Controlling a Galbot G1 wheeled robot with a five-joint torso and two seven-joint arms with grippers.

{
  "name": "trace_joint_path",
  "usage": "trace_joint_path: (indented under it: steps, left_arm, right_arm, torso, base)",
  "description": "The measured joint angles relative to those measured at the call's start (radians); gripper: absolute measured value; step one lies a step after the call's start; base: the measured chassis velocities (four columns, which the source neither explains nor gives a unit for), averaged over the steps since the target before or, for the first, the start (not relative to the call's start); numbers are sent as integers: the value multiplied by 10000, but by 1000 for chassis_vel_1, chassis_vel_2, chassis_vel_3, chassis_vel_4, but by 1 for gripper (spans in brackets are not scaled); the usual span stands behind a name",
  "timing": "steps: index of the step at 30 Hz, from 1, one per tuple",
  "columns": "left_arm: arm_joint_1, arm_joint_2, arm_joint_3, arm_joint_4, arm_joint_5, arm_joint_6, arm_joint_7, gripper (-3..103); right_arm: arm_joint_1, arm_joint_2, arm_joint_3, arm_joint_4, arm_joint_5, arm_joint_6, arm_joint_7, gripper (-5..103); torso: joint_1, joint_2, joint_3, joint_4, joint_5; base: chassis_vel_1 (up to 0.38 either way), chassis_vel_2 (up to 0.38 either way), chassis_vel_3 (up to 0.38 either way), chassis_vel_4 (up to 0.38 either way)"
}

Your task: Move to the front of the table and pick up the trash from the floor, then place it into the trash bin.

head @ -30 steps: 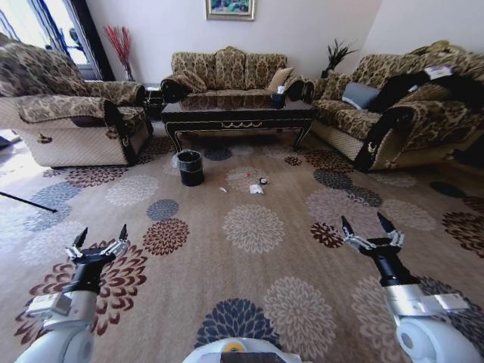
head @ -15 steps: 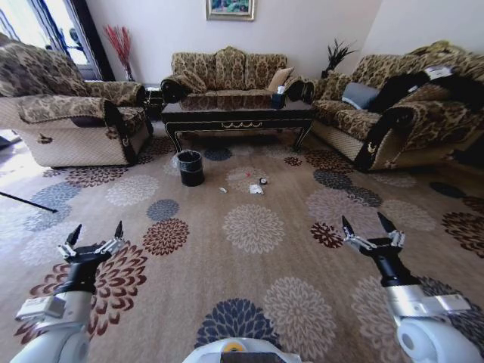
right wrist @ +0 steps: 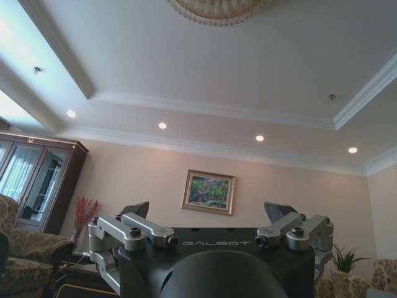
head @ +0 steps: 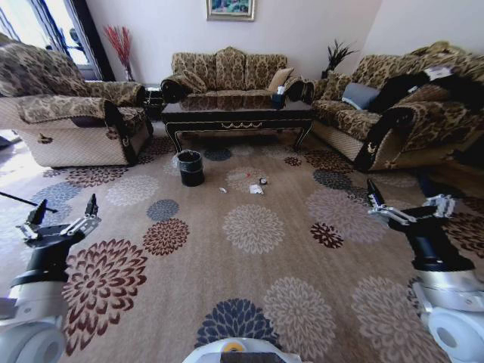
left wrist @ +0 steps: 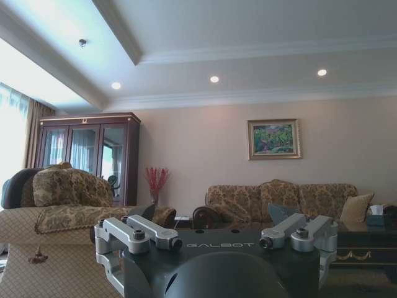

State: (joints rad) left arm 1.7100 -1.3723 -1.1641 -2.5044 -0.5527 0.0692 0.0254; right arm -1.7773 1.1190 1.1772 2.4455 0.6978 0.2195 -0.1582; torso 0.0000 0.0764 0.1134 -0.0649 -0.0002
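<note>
The dark glossy table (head: 238,115) stands across the room before the far sofa. On the patterned carpet floor (head: 253,227) in front of it lies the trash: a crumpled white tissue (head: 256,189), a tiny white scrap (head: 222,190) and a small dark round bit (head: 263,181). The black trash bin (head: 190,167) stands left of them, near the table's left leg. My left gripper (head: 62,212) is open and empty at the near left. My right gripper (head: 404,198) is open and empty at the near right. Both point upward, far from the trash. The wrist views show the open left gripper (left wrist: 214,214) and right gripper (right wrist: 206,211).
A patterned armchair (head: 72,113) flanks the carpet on the left, a sofa (head: 401,113) on the right and another sofa (head: 227,72) behind the table. A thin dark rod (head: 23,200) lies on the floor at the left. Open carpet stretches from me to the trash.
Both arms have swung outward and a little higher, the left gripper to the left and the right gripper to the right. The room and the trash have not shifted.
</note>
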Motion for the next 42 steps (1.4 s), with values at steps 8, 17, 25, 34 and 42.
trace_joint_path:
  steps: [8, 17, 25, 34, 42]
  left_arm:
    - [168, -402, 908, 1331, 1805, -599, 69, 100]
    - [131, -401, 915, 1681, 1982, -662, 109, 100]
    - [218, -462, 884, 1835, 2018, -792, 231, 100]
    - [61, -433, 889, 1757, 1969, -732, 239, 100]
    - [-170, -401, 867, 1741, 1710, -1179, 228, 100]
  right_arm:
    - [-47, 508, -934, -1985, -1323, 671, -70, 100]
    - [-78, 576, -1057, -2382, -1385, 814, -56, 100]
    - [8, 731, -1244, -2579, -1770, 768, -265, 100]
    - [76, 714, -1228, -2624, -1822, 776, -292, 100]
    - [148, 715, -1296, -2719, -1815, 790, -322, 100]
  torso:
    - [0, 2, 4, -1, 2]
    - [0, 7, 5, -1, 2]
    - [0, 8, 7, -1, 3]
    - [0, 9, 7, -1, 2]
    - [-1, 10, 7, -1, 0]
  base:
    - [0, 0, 0, 0]
    - [0, 0, 0, 0]
    - [0, 0, 0, 0]
    - [0, 0, 0, 0]
    - [-61, 74, 74, -69]
